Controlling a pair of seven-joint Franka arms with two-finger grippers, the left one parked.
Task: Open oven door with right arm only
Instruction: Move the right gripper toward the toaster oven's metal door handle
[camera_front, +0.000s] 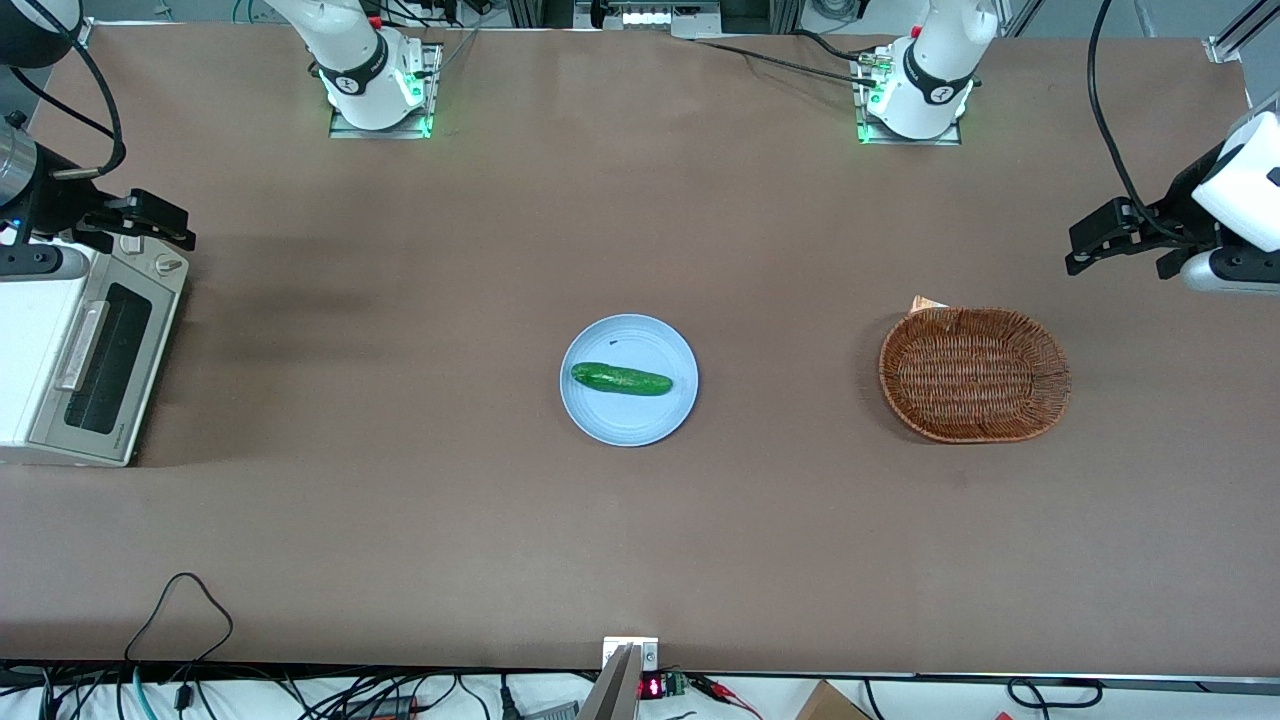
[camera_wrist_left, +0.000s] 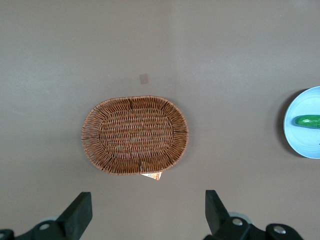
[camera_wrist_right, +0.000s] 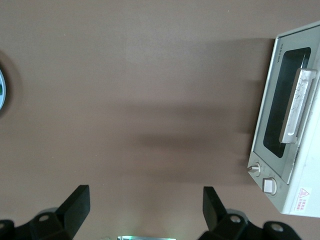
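Observation:
The small white toaster oven (camera_front: 35, 340) stands at the working arm's end of the table. Its oven door (camera_front: 100, 372), a silver frame with a dark glass window and a silver bar handle (camera_front: 82, 345), is closed. The door (camera_wrist_right: 287, 107) and handle (camera_wrist_right: 298, 105) also show in the right wrist view, with the knob panel (camera_wrist_right: 262, 177) beside them. My right arm's gripper (camera_front: 185, 228) hovers above the oven's knob end, farther from the front camera than the door. It is open and empty (camera_wrist_right: 145, 205), with only bare table between the fingers (camera_wrist_right: 76, 204).
A light blue plate (camera_front: 655, 420) with a green cucumber (camera_front: 620, 379) lies mid-table. A brown wicker basket (camera_front: 975, 375) sits toward the parked arm's end and shows in the left wrist view (camera_wrist_left: 135, 135). The plate's edge shows in the right wrist view (camera_wrist_right: 1, 89).

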